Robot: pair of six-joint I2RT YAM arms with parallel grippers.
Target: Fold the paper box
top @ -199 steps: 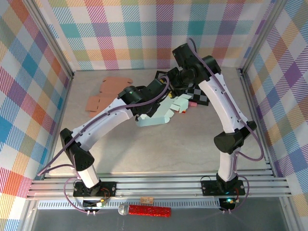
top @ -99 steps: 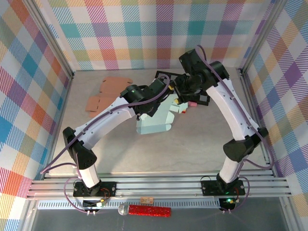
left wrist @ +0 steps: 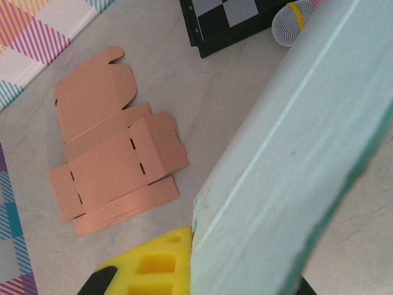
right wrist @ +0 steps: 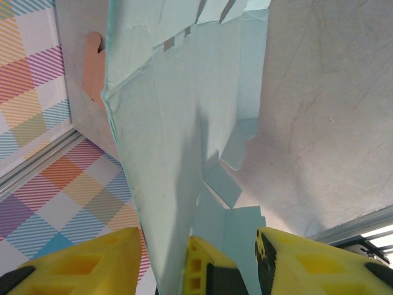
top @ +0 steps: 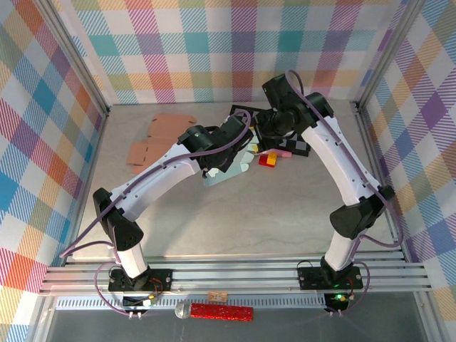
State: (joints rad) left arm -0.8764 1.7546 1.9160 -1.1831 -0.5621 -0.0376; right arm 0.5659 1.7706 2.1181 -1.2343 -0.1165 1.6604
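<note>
Compared with a second ago, the pale blue paper box [top: 226, 176] is seen drawn up into a narrower sliver rather than spread wide below the left fingers [left wrist: 153, 267], which are clamped on one panel. The right fingers [right wrist: 80, 264] are held apart, with a box panel standing between them. One paper box is counted, one flat brown blank [top: 158, 135] well left of the left fingers, one checkered board [top: 298, 147] just beyond the right fingers, and two microphones [left wrist: 287, 22].

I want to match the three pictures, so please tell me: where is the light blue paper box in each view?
Top view: blue box just above the centre, slightly left.
Left wrist: blue box covering the right half.
Right wrist: blue box running top to bottom, centre-left.
Shared landmark: brown cardboard, left of the box in all three.
</note>
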